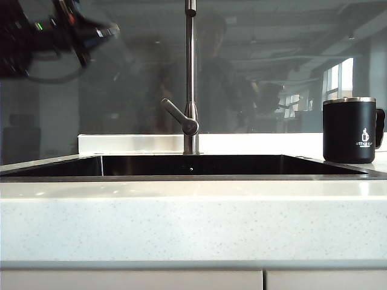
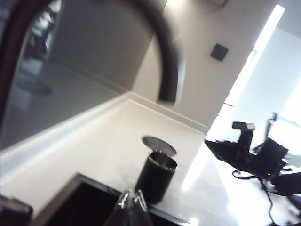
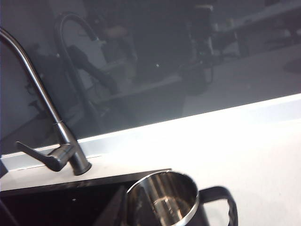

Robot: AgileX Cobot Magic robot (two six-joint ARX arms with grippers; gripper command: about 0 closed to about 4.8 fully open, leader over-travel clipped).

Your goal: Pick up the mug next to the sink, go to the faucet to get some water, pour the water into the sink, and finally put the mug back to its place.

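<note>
We see the mug [image 1: 349, 130] standing upright on the pale counter [image 1: 193, 223], just beside the right end of the sink [image 1: 193, 166] and close to its back corner. Its handle points away from the sink and its white logo faces the exterior camera. Nothing grips it. In the right wrist view its steel rim and shiny inside show from above; we cannot tell whether anything is in it.

The faucet [image 1: 191, 78] rises at the middle of the sink's back edge. Its lever [image 1: 179, 118] angles up toward the sink's left end. We see no stream from it in these views.

The right gripper [image 3: 112, 211] shows only as a dark wedge at the edge of its own wrist view, just beside the mug on the sink side and over the black basin. Its jaws are together, but we cannot tell whether it touches the mug.

The left gripper [image 2: 129, 208] has its clear fingertips pressed together with nothing between them. It looks down on the sink's corner and the mug. In the exterior view its arm [image 1: 66, 33] is a dark blur high above the sink's left end, well apart from the mug.
</note>
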